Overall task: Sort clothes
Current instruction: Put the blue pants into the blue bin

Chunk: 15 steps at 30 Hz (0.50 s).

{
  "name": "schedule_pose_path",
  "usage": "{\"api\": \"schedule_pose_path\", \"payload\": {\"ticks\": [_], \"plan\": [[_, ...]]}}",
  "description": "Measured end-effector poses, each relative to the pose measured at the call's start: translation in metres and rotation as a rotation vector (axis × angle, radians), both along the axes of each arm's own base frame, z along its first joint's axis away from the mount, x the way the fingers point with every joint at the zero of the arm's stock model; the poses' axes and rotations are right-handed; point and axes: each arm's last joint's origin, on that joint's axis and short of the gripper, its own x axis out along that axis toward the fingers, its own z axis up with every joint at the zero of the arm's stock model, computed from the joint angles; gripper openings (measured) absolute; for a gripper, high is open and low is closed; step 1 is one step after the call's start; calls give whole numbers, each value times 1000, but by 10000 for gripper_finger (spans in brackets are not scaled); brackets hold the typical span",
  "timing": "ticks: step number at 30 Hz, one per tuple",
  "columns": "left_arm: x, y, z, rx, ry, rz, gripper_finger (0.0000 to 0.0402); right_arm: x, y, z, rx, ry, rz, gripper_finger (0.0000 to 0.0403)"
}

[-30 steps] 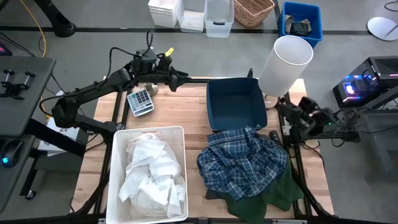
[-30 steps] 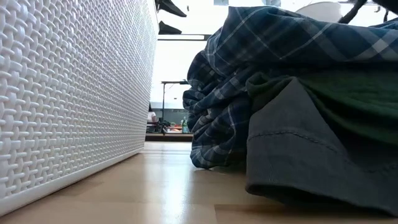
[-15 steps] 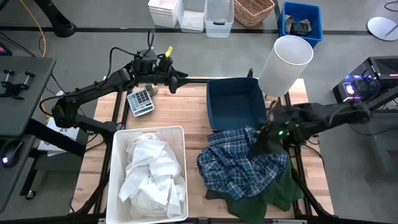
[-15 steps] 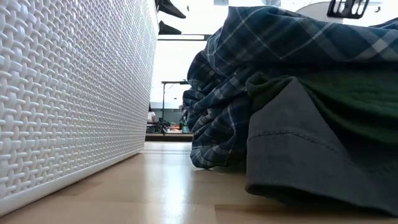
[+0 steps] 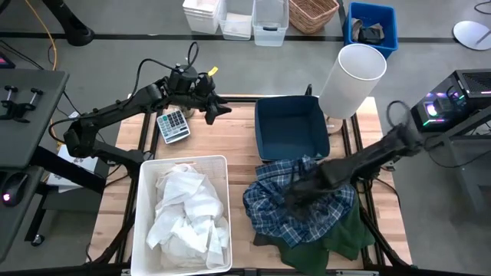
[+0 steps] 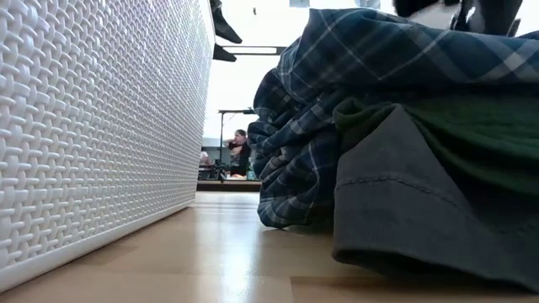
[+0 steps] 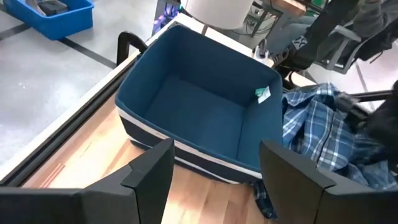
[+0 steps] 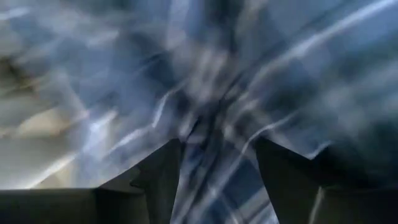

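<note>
Plaid shirt (image 5: 295, 201) x1 under right pincer (image 5: 295, 195), fingers apart.

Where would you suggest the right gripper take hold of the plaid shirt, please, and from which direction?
I would pinch a raised fold near the crown of the plaid shirt, coming straight down from above. It lies crumpled on top of the green garment, so its upper ridges stand proud, while its edges overlap the clothes beneath. The right gripper is already over that spot, fingers apart.
</note>
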Motion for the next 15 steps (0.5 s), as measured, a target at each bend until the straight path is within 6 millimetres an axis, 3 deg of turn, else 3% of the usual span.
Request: {"api": "schedule_pose_path", "payload": {"ticks": [3, 9, 12, 15], "plan": [[0, 0, 0, 2, -2, -1, 220, 13, 2, -34, -100, 117, -69, 208], [0, 0, 0, -2, -4, 2, 220, 29, 9, -105, -84, 351, -17, 208], [0, 0, 1, -1, -6, 2, 220, 33, 11, -123, -78, 396, 20, 203], [1, 1, 3, 10, -28, 3, 220, 35, 11, -128, -67, 398, 47, 142]]}}
